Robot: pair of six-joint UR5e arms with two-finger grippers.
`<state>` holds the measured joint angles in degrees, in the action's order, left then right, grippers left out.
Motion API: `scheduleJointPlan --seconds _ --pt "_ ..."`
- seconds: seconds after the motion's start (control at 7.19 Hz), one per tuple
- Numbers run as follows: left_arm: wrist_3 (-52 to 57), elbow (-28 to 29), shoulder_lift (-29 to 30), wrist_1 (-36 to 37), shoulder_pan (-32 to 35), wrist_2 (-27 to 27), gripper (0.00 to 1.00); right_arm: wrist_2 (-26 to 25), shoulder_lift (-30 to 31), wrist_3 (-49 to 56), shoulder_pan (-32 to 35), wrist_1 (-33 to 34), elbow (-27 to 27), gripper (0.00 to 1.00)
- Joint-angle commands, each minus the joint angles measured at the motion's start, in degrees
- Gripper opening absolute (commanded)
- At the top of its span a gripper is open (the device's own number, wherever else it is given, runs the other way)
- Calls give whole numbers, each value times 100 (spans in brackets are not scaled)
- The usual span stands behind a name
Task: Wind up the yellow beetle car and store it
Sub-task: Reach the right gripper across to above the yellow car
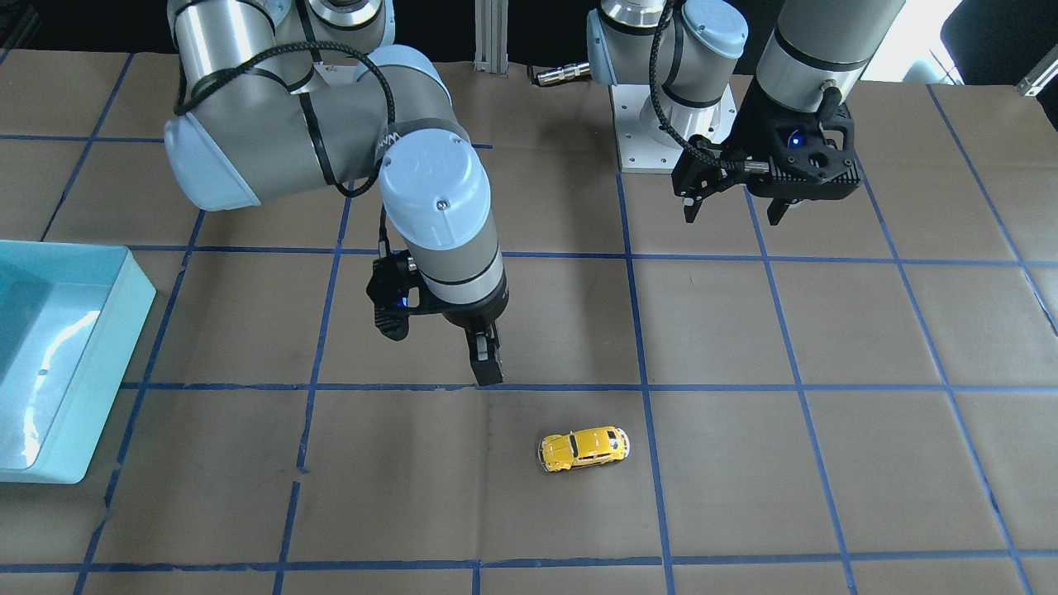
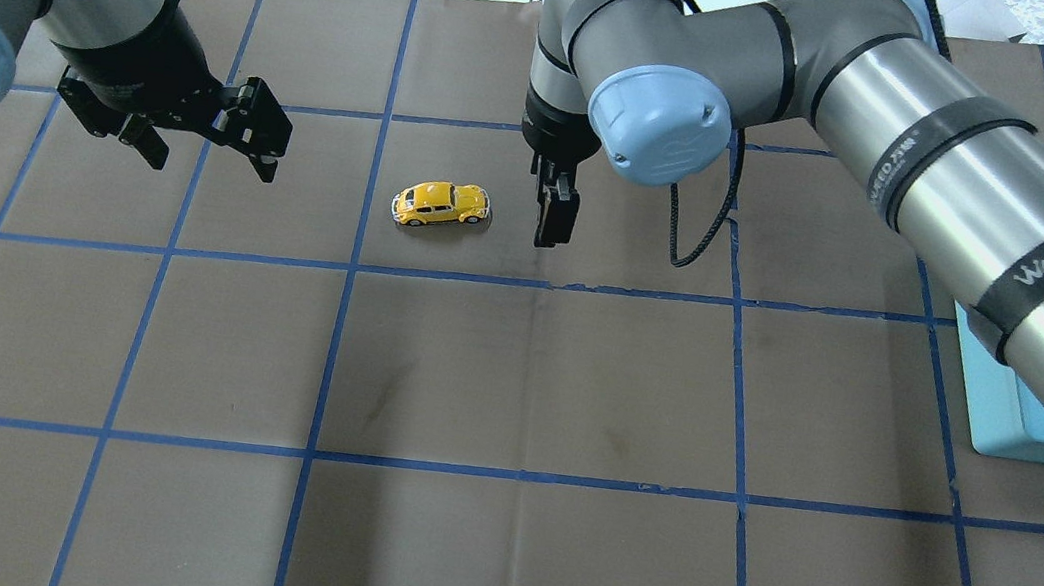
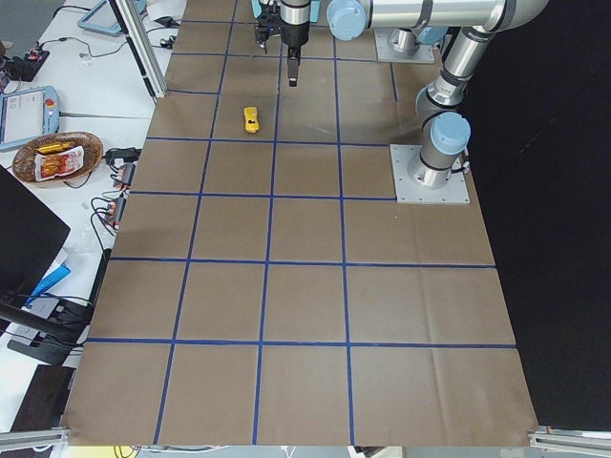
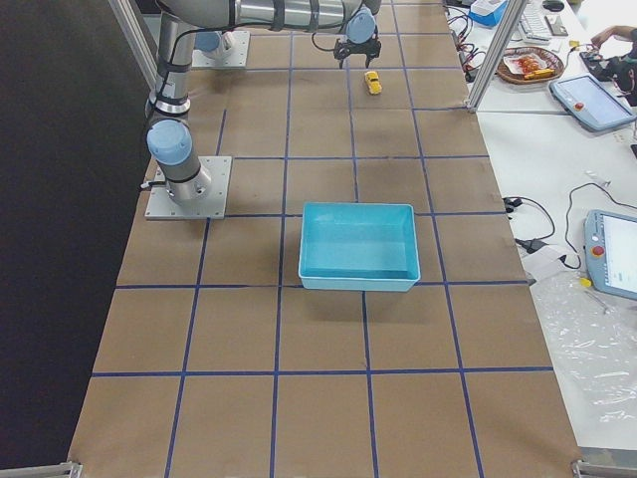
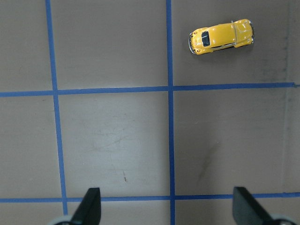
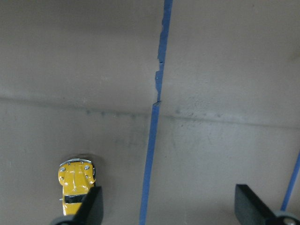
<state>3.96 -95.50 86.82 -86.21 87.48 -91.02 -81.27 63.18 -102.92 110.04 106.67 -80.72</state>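
Note:
The yellow beetle car (image 2: 440, 205) stands on its wheels on the brown table, apart from both grippers. It also shows in the front view (image 1: 583, 448), the left wrist view (image 5: 220, 37) and the right wrist view (image 6: 75, 187). My right gripper (image 2: 550, 231) hangs just to the car's right in the overhead view, well above the table. It is open and empty, and its fingers (image 6: 89, 208) are wide apart. My left gripper (image 2: 214, 162) is open and empty, raised to the car's left, and also shows in the front view (image 1: 733, 216).
A light blue bin (image 1: 124, 330) stands on the table on my right side, also in the right side view (image 4: 358, 279). Blue tape lines mark a grid on the brown table cover. My right arm's elbow (image 2: 660, 125) hangs over the table behind the car.

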Motion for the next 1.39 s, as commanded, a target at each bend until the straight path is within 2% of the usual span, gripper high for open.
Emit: scheduleJointPlan --seconds 0.0,0.42,0.97,1.25 --pt "0 -3 -16 -72 -64 -3 100 50 -568 -331 218 730 144 99" --pt "0 -3 -24 -115 -73 -12 100 -29 -1402 -413 482 750 1187 99" --pt "0 -3 -24 -107 -73 -3 100 -21 -2045 -711 597 742 1892 99" --pt "0 -3 -24 -107 -73 -3 100 -38 -2134 -668 597 637 1903 99"
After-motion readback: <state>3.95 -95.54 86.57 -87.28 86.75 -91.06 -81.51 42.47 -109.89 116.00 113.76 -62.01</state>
